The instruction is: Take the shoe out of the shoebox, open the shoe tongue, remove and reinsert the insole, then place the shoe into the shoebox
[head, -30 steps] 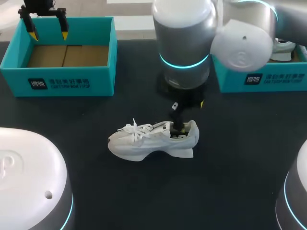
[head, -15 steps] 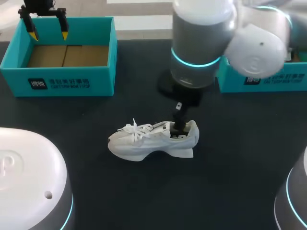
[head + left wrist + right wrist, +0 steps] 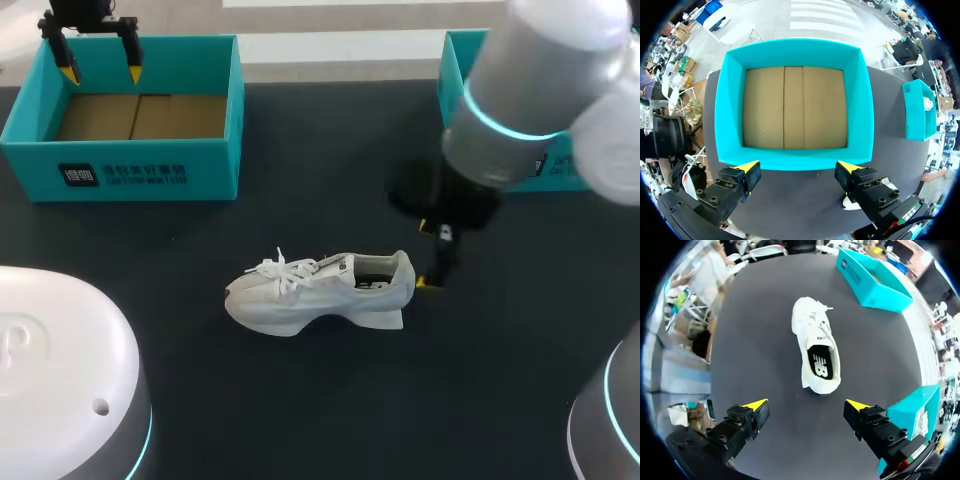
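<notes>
**Shoe** (image 3: 320,292) (image 3: 816,347): white trainer, out of its box. It stands upright on its sole near the middle of the table (image 3: 300,410), toe toward my left and heel toward my right. Nothing holds it.

**Laces** (image 3: 275,270): white, tied, lying loose over the front of the shoe.

**Insole** (image 3: 820,365): dark with a white mark, lying flat inside the shoe and seen through the opening at the heel end.

**Right gripper** (image 3: 432,281) (image 3: 806,405): on the arm that comes in from the right. In the head view its lower tip is just beside the heel, on the side away from the toe. Fingers spread wide with bare table between them. In its own wrist view the shoe lies ahead of the fingers, heel nearest.

**Box** (image 3: 125,160) (image 3: 795,152) (image 3: 872,285): teal, open-topped, at the far left of the table and well apart from the shoe. Only its brown card floor shows inside.

**Left gripper** (image 3: 102,72) (image 3: 798,167): hangs over the far wall of the box. Fingers spread wide, holding nothing.

**Second box** (image 3: 455,60) (image 3: 917,112) (image 3: 910,412): teal, at the far right, largely hidden in the head view by the right arm. It holds something white, possibly another shoe, but too small to tell.

**Table**: dark, matte top.
</notes>
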### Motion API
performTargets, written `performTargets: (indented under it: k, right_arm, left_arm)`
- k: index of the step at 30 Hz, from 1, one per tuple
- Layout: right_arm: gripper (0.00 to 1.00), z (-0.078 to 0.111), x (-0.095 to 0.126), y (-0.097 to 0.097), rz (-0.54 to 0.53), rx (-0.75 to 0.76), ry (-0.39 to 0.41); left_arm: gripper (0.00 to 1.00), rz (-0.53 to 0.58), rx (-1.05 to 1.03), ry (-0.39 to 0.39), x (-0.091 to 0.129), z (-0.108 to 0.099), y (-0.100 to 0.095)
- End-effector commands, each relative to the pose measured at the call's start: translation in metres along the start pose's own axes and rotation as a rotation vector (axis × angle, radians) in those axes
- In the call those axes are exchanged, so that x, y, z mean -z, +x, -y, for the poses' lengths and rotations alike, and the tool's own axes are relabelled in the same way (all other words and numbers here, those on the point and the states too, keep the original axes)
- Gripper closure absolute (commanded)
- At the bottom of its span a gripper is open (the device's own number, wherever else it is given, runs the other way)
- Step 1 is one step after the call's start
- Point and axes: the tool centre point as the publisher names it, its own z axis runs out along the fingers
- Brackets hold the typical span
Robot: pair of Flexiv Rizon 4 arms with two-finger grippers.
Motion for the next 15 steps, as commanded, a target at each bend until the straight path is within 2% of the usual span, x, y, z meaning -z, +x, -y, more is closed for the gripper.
performTargets:
  k: [1,3,8,15]
  right_arm:
    - [0.00,0.032,-0.005,-0.005,-0.070,0.113,-0.446]
    - [0.00,0.035,-0.007,-0.006,-0.077,0.132,-0.487]
    - [0.00,0.045,-0.014,-0.011,-0.073,0.128,-0.517]
    - [0.00,0.053,-0.019,-0.015,0.007,0.156,-0.639]
  left_arm:
    - [0.00,0.001,0.000,-0.002,0.000,0.000,0.000]
    - [0.00,0.001,0.000,-0.002,0.000,0.000,0.000]
    - [0.00,0.001,0.000,-0.002,0.000,0.000,0.000]
    - [0.00,0.001,0.000,-0.002,0.000,0.000,0.000]
